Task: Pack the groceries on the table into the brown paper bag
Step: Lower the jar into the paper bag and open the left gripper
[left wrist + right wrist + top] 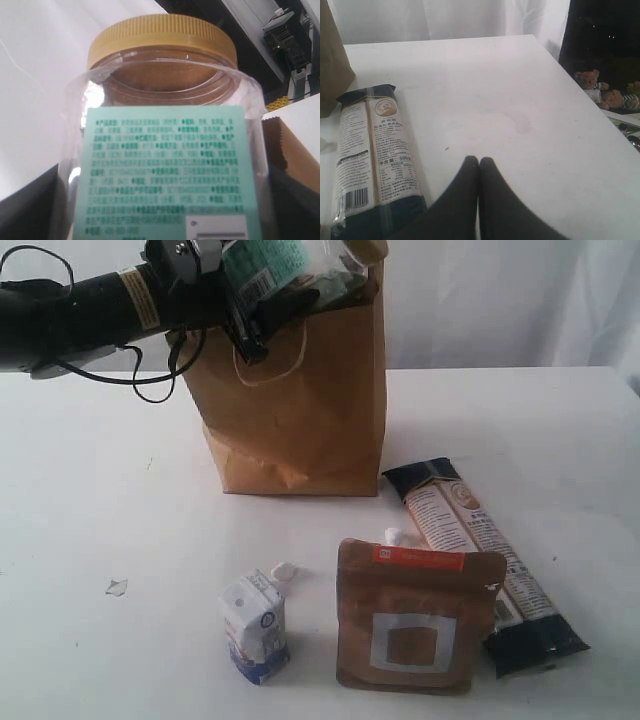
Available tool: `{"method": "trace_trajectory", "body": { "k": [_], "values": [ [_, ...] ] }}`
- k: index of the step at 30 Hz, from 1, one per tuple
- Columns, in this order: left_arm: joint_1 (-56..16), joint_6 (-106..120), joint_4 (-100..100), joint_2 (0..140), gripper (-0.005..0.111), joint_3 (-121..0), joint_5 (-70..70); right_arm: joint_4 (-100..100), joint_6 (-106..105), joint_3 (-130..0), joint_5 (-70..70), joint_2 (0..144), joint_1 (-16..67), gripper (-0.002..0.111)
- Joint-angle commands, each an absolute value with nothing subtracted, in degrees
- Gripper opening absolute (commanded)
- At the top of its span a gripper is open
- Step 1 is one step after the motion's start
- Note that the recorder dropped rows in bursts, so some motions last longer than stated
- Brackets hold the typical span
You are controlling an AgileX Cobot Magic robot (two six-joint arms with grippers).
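Teddy bear (pixel 591 85); white curtain (pixel 480 300); pale scrap (pixel 117 587).

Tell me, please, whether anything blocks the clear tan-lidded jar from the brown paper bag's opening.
Nothing visible does: the clear tan-lidded jar, held by the left gripper, hangs at the creased brown paper bag's open top. The bag's inside is hidden.

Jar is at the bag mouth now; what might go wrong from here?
The clear jar, clamped in the left gripper, looks nearly as wide as the brown paper bag; it may snag the rim and tip it. The right gripper is shut by the long dark packet, so nothing steadies the bag.
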State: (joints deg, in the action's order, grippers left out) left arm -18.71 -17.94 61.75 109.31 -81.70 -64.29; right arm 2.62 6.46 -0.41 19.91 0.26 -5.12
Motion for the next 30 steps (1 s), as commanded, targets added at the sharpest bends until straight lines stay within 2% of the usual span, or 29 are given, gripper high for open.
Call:
{"method": "trace_trajectory", "body": {
  "k": [1,6,17,20,30],
  "values": [
    [-18.6,-18.8,60.9,108.3,0.048,-81.7,-66.3,2.9,6.5,0.0,19.7,0.0,-5.3,0.000],
    [-18.6,-21.2,60.1,108.3,0.075,-81.7,-66.4,2.9,6.5,0.0,19.7,0.0,-5.3,0.000],
    [-18.6,-21.2,60.5,108.3,0.078,-81.7,-66.4,2.9,6.5,0.0,19.7,0.0,-5.3,0.000],
    [-18.6,-21.2,60.5,108.3,0.105,-81.7,-66.0,2.9,6.5,0.0,19.7,0.0,-5.3,0.000],
    [-18.6,-21.2,60.7,108.3,0.105,-81.7,-66.0,2.9,6.5,0.0,19.7,0.0,-5.3,0.000]
  ]
}}
